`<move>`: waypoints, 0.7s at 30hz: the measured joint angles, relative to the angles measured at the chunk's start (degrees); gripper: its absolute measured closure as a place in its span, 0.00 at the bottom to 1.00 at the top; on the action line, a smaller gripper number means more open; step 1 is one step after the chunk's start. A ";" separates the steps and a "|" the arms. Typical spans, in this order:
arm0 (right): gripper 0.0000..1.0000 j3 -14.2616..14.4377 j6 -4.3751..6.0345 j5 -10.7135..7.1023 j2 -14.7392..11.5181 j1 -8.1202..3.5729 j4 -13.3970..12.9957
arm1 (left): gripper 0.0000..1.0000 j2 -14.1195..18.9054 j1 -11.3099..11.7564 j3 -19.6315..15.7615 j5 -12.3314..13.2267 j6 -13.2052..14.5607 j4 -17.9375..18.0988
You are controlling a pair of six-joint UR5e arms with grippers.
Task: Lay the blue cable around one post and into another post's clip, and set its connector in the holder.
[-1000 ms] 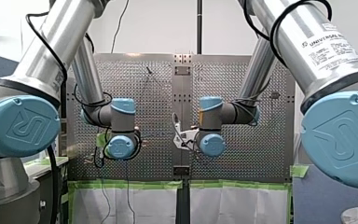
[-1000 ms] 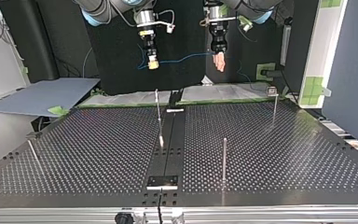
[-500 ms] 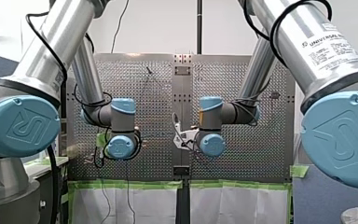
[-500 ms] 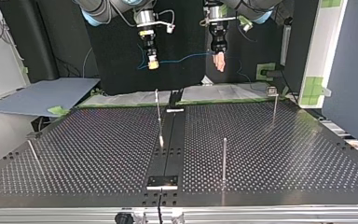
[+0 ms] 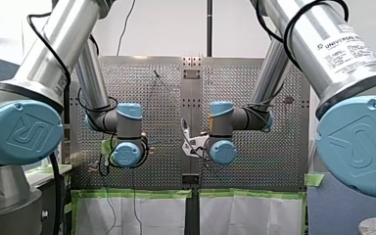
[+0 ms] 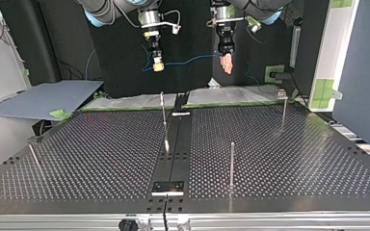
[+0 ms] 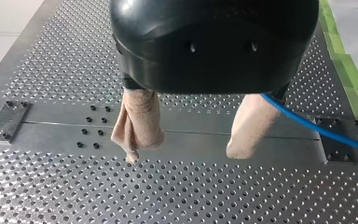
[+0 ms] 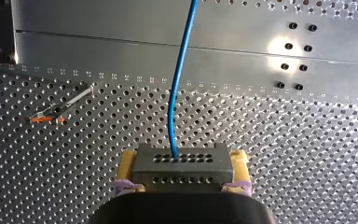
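Observation:
In the right wrist view my right gripper (image 8: 182, 186) is shut on a grey, many-holed connector (image 8: 182, 165), its yellow pads on either side. The blue cable (image 8: 179, 84) runs out of the connector, over the perforated table. In the top view my right gripper (image 6: 158, 66) hangs high behind the table at the left. The cable (image 6: 188, 61) spans across to my left gripper (image 6: 227, 64) at the right. My left gripper (image 7: 189, 149) stands open, its beige fingers (image 7: 137, 123) wide apart and empty. The cable (image 7: 307, 126) passes beside the outer finger.
Thin posts stand on the table: one near the centre strip (image 6: 163, 118), one in front (image 6: 231, 163), one at the back right (image 6: 283, 110), one leaning at the left (image 6: 33, 155). A dark plate (image 6: 168, 186) sits at the near edge. A post with an orange clip (image 8: 58, 112) lies below my right gripper.

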 joint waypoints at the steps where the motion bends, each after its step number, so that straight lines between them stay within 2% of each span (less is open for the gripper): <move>1: 0.99 0.00 0.00 0.00 0.00 0.00 0.00 | 0.00 0.00 0.00 0.00 0.00 0.00 0.00; 15: 0.99 0.16 0.00 0.03 0.10 0.15 0.27 | 0.00 -0.02 0.16 0.00 -0.01 0.00 -0.06; 21: 0.99 0.41 0.00 0.08 1.03 2.42 2.08 | 0.00 -0.01 0.25 0.00 0.00 0.00 -0.09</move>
